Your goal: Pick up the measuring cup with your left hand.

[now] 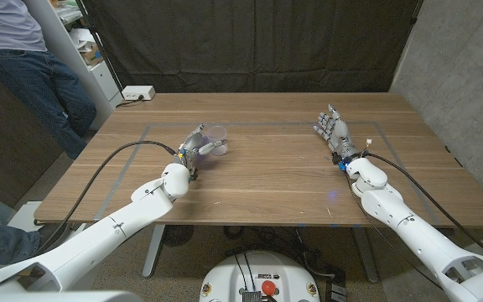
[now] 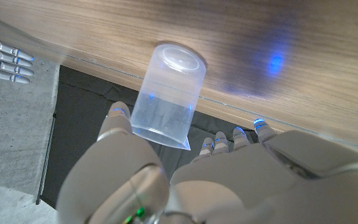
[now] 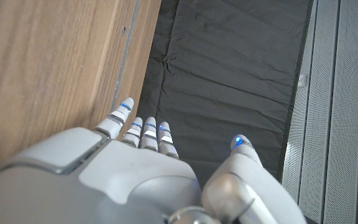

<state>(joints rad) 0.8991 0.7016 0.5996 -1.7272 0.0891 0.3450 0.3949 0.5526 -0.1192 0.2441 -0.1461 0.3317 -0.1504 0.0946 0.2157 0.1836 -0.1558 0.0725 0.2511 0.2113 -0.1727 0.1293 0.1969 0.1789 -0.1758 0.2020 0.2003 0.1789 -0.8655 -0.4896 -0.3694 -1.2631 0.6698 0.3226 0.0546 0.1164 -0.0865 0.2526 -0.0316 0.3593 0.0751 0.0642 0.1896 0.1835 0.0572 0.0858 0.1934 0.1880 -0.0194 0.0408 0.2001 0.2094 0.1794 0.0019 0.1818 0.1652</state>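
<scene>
Evidently light, thin clear plastic: measuring cup [image 2: 166, 93] slippery, crushable; left hand [image 1: 193, 149] open around it, gentle squeeze advisable.

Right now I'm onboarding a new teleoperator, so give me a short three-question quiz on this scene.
1. True or false: the left hand is at the clear measuring cup, fingers around it.
2. Multiple choice: the right hand is (a) holding a spoon, (b) empty with fingers extended, (c) pressing on the cup.
3. Fill in: the white power strip lies near the table's far ____ corner, by the robot's sides.

Key
1. True; the left wrist view shows the cup between thumb and fingers.
2. b
3. left
</scene>
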